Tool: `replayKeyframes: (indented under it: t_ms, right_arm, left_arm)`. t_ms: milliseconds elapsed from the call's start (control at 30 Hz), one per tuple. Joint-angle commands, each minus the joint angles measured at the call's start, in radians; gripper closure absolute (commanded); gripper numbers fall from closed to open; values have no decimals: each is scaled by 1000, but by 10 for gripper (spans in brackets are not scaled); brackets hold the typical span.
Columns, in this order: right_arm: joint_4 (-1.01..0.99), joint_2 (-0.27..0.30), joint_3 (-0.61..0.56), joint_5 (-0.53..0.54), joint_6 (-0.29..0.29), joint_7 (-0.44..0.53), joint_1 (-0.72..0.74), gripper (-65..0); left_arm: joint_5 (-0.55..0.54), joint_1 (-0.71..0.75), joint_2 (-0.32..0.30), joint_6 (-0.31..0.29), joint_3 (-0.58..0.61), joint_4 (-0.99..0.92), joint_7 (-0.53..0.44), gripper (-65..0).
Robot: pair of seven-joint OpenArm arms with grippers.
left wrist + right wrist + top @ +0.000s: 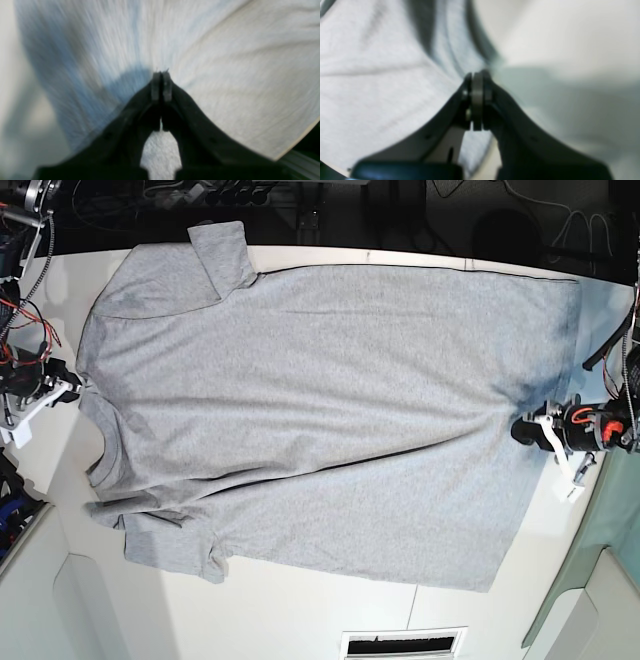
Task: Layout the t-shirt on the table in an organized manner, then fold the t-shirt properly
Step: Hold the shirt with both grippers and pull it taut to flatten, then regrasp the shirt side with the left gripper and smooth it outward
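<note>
Right gripper (78, 387): at 9 o'clock in the base view, at the collar end of the shirt; jaws pressed together in the wrist view (478, 75), tips sitting right at the cloth's edge where grey fabric meets bare white surface. A thin fold appears pinched between them, though blur keeps this from being certain.

T-shirt (320, 400): light heather grey, spread wide across the middle of the table, collar toward 9 o'clock, hem toward 3 o'clock. Plain side up; no lettering visible. One sleeve points to 11 o'clock and overhangs the far table edge a little; the other sleeve lies at 7 o'clock, partly doubled under. A long shallow crease runs from the collar area toward the hem, with a dark shadow line along its lower side. Hem corner at 5 o'clock lies flat.

Table (300, 610): white, smooth; bare strip along the 6 o'clock side, narrower bare strips at 9 and 3 o'clock.

Left gripper (522, 429): at 3 o'clock in the base view, at the middle of the hem; jaws clamped together in the wrist view (161, 75), tips on grey cloth, fabric fanning out from them. Cloth seems gripped at the tips; motion blur on the left of that view.
</note>
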Motion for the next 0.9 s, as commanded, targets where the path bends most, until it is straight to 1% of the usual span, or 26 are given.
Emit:
replayKeyframes:
  t_ms: [0, 67, 133, 267, 400, 467, 567, 633, 700, 767, 800, 867]
  right_arm:
    - [44, 19, 23, 20, 6, 8, -2, 0]
    - [78, 24, 51, 28, 6, 0, -40, 0]
    - [89, 29, 59, 73, 8, -2, -81, 0]
    - [93, 23, 56, 192, 60, -17, -168, 0]
    - [115, -7, 57, 212, 63, -20, -226, 0]
    - [140, -29, 57, 219, 63, -20, -253, 0]
    - [189, -64, 56, 225, 78, -21, -287, 0]
    - [202, -85, 56, 223, 78, -20, -295, 0]
    - [200, -109, 55, 197, 78, -14, -295, 0]
    - [189, -132, 48, 144, 78, 11, -295, 0]
    - [177, -140, 40, 112, 77, 28, -294, 0]
    - [142, -145, 25, 62, 76, 64, -294, 0]
  left_arm:
    - [-33, -26, -27, -19, -16, 28, -1, 0]
    - [-61, -26, -41, -19, -27, 52, 10, 0]
    - [-68, -26, -43, -19, -32, 63, 25, 0]
    - [-68, -12, -39, -23, -31, 62, 59, 0]
    - [-68, 31, -40, -23, -31, 62, 65, 0]
    - [-80, 66, -40, -23, -31, 62, 66, 0]
    - [-113, 124, -40, -23, -31, 62, 65, 0]
    - [-111, 153, -35, -23, -31, 62, 50, 0]
    - [-70, 179, -29, -23, -31, 62, 8, 0]
    - [8, 199, -10, -23, -31, 62, -40, 0]
    - [58, 207, 5, 2, -31, 62, -56, 0]
    - [143, 212, 44, 21, -31, 59, -77, 0]
